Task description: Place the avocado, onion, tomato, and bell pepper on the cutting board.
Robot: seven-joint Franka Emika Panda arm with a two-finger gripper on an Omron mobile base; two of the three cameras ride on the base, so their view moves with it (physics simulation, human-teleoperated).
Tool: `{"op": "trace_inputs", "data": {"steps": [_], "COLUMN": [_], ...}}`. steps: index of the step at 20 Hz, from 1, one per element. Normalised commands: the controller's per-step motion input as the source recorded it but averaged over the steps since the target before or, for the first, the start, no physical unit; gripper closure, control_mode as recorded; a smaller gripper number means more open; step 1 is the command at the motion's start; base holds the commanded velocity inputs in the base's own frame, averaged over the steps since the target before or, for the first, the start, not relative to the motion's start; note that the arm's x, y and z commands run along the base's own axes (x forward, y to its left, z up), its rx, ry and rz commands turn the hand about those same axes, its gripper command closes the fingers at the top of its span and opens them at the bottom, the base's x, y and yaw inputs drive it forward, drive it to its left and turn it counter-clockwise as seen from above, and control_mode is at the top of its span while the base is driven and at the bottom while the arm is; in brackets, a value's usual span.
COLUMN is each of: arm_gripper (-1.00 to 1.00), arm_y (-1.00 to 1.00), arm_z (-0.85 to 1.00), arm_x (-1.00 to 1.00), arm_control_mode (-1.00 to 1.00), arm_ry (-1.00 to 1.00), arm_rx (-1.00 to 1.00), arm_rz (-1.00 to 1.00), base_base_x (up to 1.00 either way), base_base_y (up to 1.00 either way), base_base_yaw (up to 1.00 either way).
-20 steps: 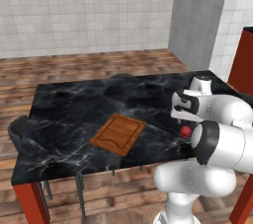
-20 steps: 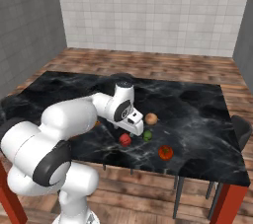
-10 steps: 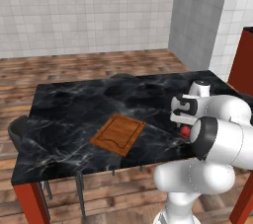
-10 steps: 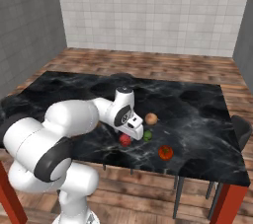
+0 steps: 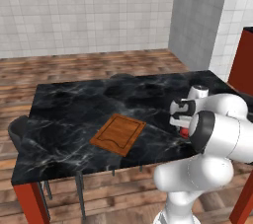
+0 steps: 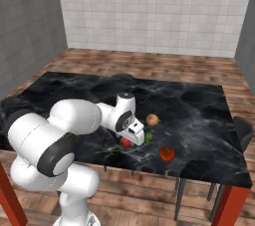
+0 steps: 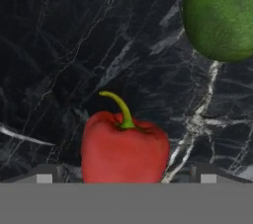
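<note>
Straddling bell pepper (image 7: pixel 123 144), tool (image 7: pixel 126 173) wide; board (image 5: pixel 118 133) left-base side.

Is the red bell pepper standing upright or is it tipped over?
Tipped over: in the hand view the bell pepper lies on its side on the table with its green stem pointing toward the top of the picture.

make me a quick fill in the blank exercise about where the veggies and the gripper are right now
1. The cutting board has ____ produce pieces on it.
2. In the hand view, the red bell pepper sits between the tips of the ____ gripper.
3. The piece with the curved green stem is the ____.
4. In the right base view, the onion lies ____ from the robot than the avocado.

Missing words: no; open; bell pepper; farther
</note>
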Motion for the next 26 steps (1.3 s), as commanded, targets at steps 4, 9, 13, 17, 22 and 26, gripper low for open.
{"op": "trace_inputs", "data": {"steps": [4,9,13,17,22,26], "arm_gripper": [-1.00,-1.00,1.00,1.00,1.00,1.00], "arm_y": [-0.01,-0.01,0.00,0.00,0.00,0.00], "arm_z": [-0.21,-0.20,-0.20,-0.09,0.05,0.28], "arm_x": [0.05,0.04,0.03,0.00,-0.05,-0.21], "arm_control_mode": [-1.00,-1.00,-1.00,-1.00,-1.00,-1.00], "arm_ry": [0.01,0.00,0.00,0.00,-0.07,-0.15], "arm_rx": [0.00,0.00,0.00,0.00,0.00,0.00], "arm_rz": [-0.02,-0.02,-0.02,-0.03,-0.01,0.00], "base_base_x": [0.00,0.00,0.00,0.00,0.00,0.00], "base_base_y": [0.00,0.00,0.00,0.00,0.00,0.00], "base_base_yaw": [0.00,0.00,0.00,0.00,0.00,0.00]}}
